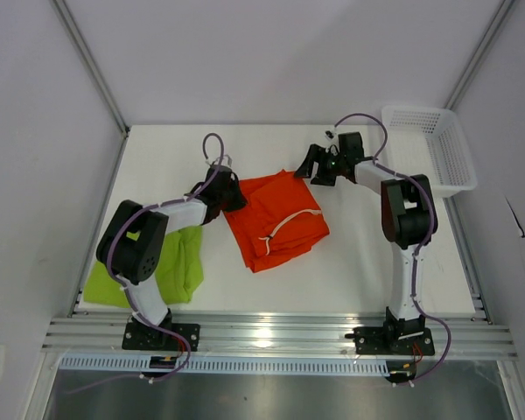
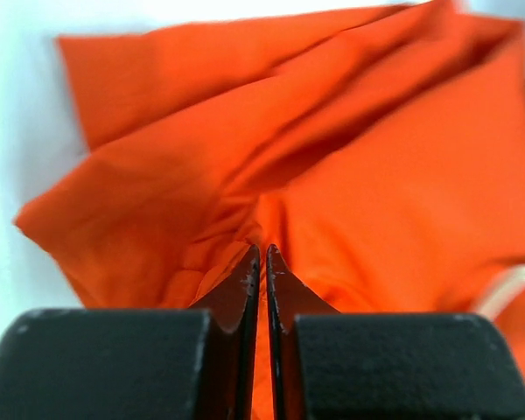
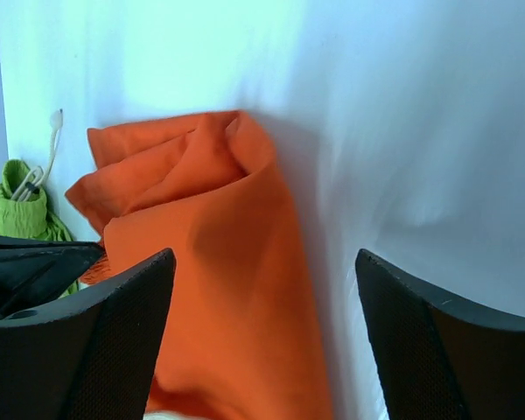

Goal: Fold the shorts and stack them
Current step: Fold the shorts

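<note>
Orange shorts [image 1: 276, 219] part-folded, left of mesh basket [image 1: 433, 149]; lime shorts [image 1: 182, 267] farther left. Left gripper [image 2: 262, 255] clamped on orange fabric edge; right gripper [image 3: 262, 262] fingers apart, empty. Fabric judged light, limp: pinch corners at doubled edge.

Left gripper [image 2: 262, 251] closed (tips maybe pinching); right gripper [image 3: 262, 255] spread wide.

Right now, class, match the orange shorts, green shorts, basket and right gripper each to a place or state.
Column one:
1 orange shorts
2 green shorts
3 basket
4 right gripper

Column two:
A far right corner
B open, holding nothing
C near left corner
D middle of the table

Pairs: 1-D, 2-C, 3-A, 4-B
</note>
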